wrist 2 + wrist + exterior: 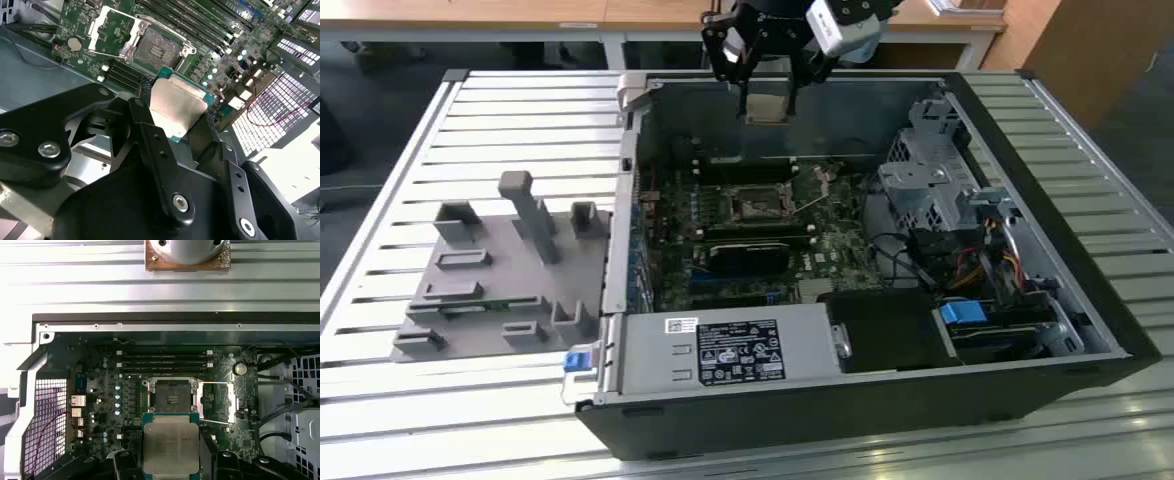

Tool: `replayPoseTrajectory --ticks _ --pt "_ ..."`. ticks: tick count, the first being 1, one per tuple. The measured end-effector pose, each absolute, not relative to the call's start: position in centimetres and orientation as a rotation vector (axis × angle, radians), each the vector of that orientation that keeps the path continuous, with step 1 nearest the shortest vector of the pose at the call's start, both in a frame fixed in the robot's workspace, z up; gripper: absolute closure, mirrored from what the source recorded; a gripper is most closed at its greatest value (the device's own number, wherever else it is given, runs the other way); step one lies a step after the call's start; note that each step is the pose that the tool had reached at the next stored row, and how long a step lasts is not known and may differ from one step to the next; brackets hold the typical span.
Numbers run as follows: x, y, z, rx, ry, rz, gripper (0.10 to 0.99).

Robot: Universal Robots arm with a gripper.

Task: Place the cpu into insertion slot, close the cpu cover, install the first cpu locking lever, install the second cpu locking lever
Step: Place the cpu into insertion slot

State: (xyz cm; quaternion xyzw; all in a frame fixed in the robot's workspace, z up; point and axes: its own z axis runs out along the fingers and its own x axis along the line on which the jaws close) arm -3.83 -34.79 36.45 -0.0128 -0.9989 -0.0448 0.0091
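My gripper [767,102] hangs above the back edge of the open computer case, shut on the cpu [767,110]. In both wrist views the cpu [177,105] [171,447] shows its silvery metal top with a green rim, clamped by its edges between the black fingers [142,107]. Below it on the green motherboard lies the insertion slot [172,399] [157,50] [754,207], dark, square and uncovered. The cpu cover [111,27] [216,401] is swung open beside the slot, with thin metal levers raised along it.
Long black memory slots [165,360] run beside the socket. A metal drive cage [934,190] and cables [987,265] fill the exterior view's right of the case, and a power supply [720,350] sits at the front. A grey parts fixture [494,280] lies on the slatted table [400,180].
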Motion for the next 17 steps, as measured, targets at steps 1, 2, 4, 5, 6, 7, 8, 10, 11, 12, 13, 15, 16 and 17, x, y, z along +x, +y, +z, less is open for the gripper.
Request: replayPoseTrajectory --ticks 1,2,4,5,6,7,8,10,11,12,13,15,16,17 --pt "-3.83 -34.79 36.45 -0.040 -3.120 -0.140 0.545" --pt "-3.83 -34.79 36.45 -0.040 -3.120 -0.140 0.545" --pt "-3.83 -34.79 36.45 -0.040 -3.120 -0.140 0.545" --pt "-3.83 -34.79 36.45 -0.043 -3.120 -0.140 0.545" --pt "-3.83 -34.79 36.45 -0.052 -3.120 -0.140 0.545" --pt "-3.84 -34.79 36.45 -0.063 -3.120 -0.140 0.545" --pt "-3.84 -34.79 36.45 -0.072 -3.120 -0.140 0.545" --pt "-3.85 -34.79 36.44 -0.085 -3.120 -0.140 0.545" --pt "-3.85 -34.79 36.44 -0.090 -3.120 -0.141 0.545" --pt "-3.85 -34.79 36.44 -0.094 -3.120 -0.141 0.545" --pt "-3.85 -34.79 36.44 -0.099 -3.120 -0.141 0.545" --pt "-3.86 -34.79 36.43 -0.108 -3.120 -0.141 0.545" --pt "-3.86 -34.79 36.43 -0.110 -3.120 -0.141 0.545" --pt "-3.87 -34.79 36.43 -0.114 -3.120 -0.141 0.545"
